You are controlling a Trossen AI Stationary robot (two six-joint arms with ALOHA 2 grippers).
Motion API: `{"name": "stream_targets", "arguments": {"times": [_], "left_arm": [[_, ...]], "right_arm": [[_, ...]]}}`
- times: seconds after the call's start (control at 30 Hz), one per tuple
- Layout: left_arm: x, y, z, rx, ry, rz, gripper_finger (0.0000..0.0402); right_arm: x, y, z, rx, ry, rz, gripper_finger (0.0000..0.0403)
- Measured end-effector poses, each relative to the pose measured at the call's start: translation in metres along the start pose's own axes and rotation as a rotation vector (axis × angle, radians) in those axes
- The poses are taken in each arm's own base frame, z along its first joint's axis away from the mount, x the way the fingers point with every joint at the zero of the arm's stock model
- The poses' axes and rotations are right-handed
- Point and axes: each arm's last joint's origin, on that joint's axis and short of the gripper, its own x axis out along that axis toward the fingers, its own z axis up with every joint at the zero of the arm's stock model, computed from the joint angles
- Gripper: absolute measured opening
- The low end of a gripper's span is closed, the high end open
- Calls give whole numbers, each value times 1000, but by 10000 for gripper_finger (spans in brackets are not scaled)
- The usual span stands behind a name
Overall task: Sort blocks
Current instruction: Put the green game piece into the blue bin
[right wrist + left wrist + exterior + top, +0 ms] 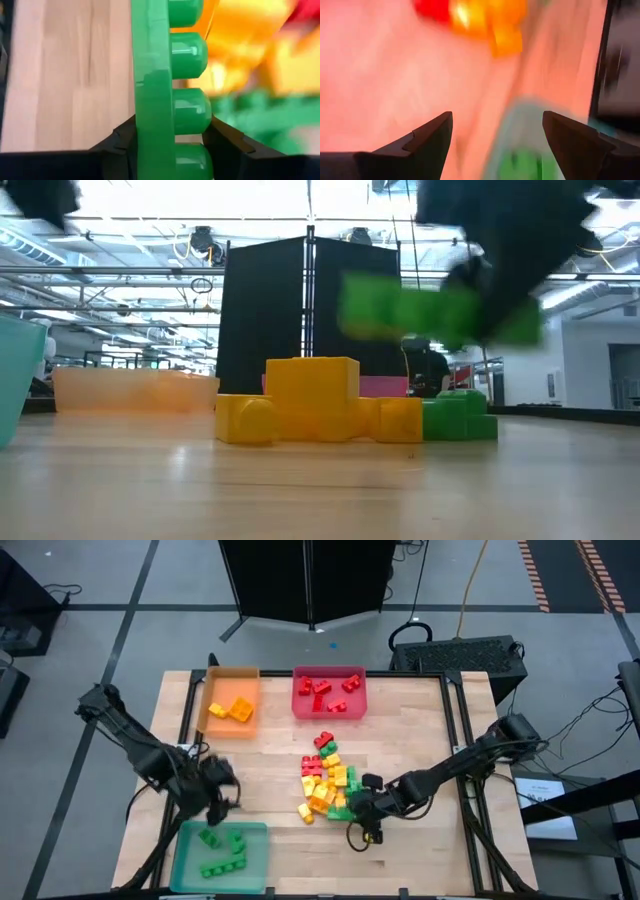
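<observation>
A mixed pile of red, yellow and green blocks [325, 780] lies on the wooden table near its middle. My right gripper [364, 814] hangs at the pile's near right side, shut on a long green block [155, 95], which shows raised above the pile [300, 400] as a green block [420, 315] in the low view. My left gripper [215, 792] moves fast, open and empty [497, 135], high above the table near the far edge of the teal tray [180, 860], which holds green blocks [222, 852]. My right gripper pinches the long green block between its two fingers. One finger [117, 142] is on the smooth underside and the other is on the studded top [192, 112]. The fingers slant down from the table's right. The block is lifted clear of the table, about level.
An orange tray [212, 690] with yellow blocks and a red tray [330, 675] with red blocks stand at the table's far side. Bare wood lies between the pile and the teal tray. A dark panel stands beyond the far edge.
</observation>
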Motion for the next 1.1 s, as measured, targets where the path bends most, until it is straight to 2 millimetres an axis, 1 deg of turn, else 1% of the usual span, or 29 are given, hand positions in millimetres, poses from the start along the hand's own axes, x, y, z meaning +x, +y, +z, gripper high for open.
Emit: {"name": "stream_targets", "arguments": {"times": [0.07, 0.17, 0.27, 0.43, 0.5, 0.57, 0.63, 0.7, 0.87, 0.97, 1.1], "left_arm": [[-9, 6, 11, -39, -178, 17, 311], [-23, 10, 27, -78, -437, 37, 311], [-37, 9, 43, -72, -661, 53, 311], [-58, -3, 70, 34, -909, 21, 311], [-65, -8, 81, 77, -994, -18, 311], [-69, -12, 90, 102, -1066, -72, 311], [-69, -13, 98, 120, -1114, -123, 311], [-66, -14, 104, 128, -1143, -142, 311], [-51, -16, 122, 171, -1192, -183, 311], [-41, -19, 133, 221, -1242, -221, 311], [-26, -20, 144, 271, -1269, -263, 311]], "right_arm": [[-17, 2, 15, -13, -95, -26, 155], [-53, 1, 41, -22, -270, -69, 155], [-85, -2, 66, -48, -451, -149, 155], [-143, -3, 106, -126, -797, -258, 155], [-162, -3, 119, -167, -911, -279, 155], [-176, -5, 129, -205, -990, -309, 155], [-185, -7, 135, -234, -1034, -336, 155], [-189, -10, 139, -245, -1044, -358, 155], [-188, -16, 141, -244, -1041, -372, 155], [-189, -18, 143, -246, -1055, -334, 155], [-190, -18, 144, -249, -1068, -331, 155]]}}
